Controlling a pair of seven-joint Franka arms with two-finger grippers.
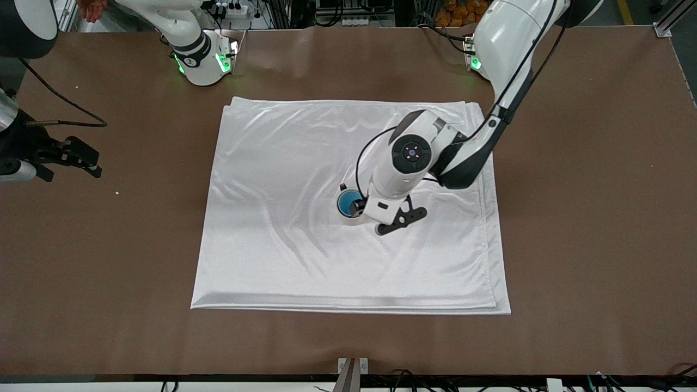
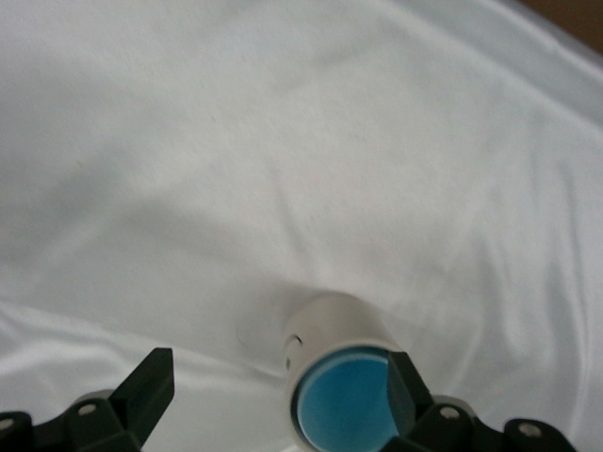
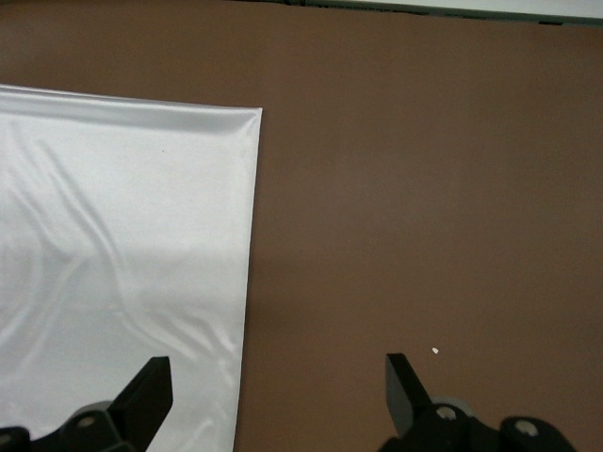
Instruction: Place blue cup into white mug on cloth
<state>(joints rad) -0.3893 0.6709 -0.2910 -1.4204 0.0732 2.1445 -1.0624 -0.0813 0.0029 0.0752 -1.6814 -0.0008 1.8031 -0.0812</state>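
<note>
The blue cup (image 1: 346,202) sits upright inside the white mug (image 1: 352,219) near the middle of the cloth (image 1: 283,228). In the left wrist view its bright blue inside (image 2: 344,407) fills the mug's white wall (image 2: 330,325). My left gripper (image 1: 357,209) hangs just over the mug, open (image 2: 276,388). One finger (image 2: 400,388) is at the cup's rim and the other (image 2: 151,384) stands well off over the cloth (image 2: 283,141). My right gripper (image 1: 81,159) waits open (image 3: 278,391) over the bare table at the right arm's end, holding nothing.
Brown table (image 1: 572,218) surrounds the cloth, whose edge (image 3: 247,282) shows in the right wrist view. A small white crumb (image 3: 434,351) lies on the table near the right gripper. A black cable (image 1: 65,103) trails by the right arm. Both arm bases stand farthest from the front camera.
</note>
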